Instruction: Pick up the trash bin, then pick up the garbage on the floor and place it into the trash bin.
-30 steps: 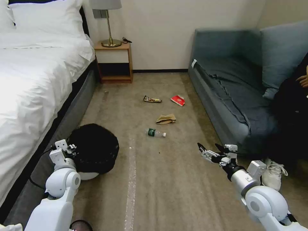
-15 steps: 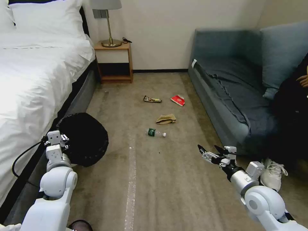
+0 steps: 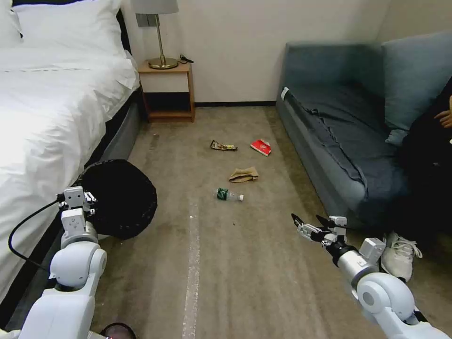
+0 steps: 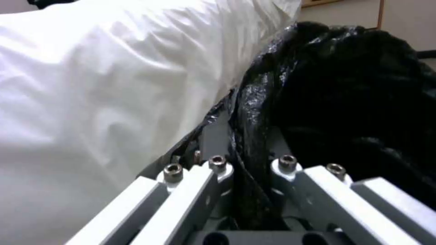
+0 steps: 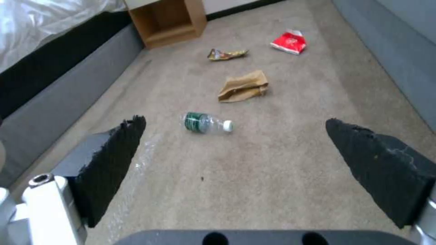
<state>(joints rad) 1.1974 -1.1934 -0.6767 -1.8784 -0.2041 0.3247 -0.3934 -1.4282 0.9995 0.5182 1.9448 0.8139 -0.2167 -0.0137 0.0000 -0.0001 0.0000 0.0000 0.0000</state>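
Black crinkly liner is what the left hand [image 4: 247,170] pinches at the rim of the trash bin [image 3: 120,197], held tilted beside the bed [image 3: 42,117]. If the grip is mostly on plastic, the bin could slip or swing. The right hand [image 3: 308,222] hovers open over the floor [image 3: 235,263], near the bottle [image 5: 206,123], whose green label is unreadable. Paper [image 5: 243,85], red packet [image 5: 289,42] and wrapper [image 5: 226,53] lie farther off; no writing legible.
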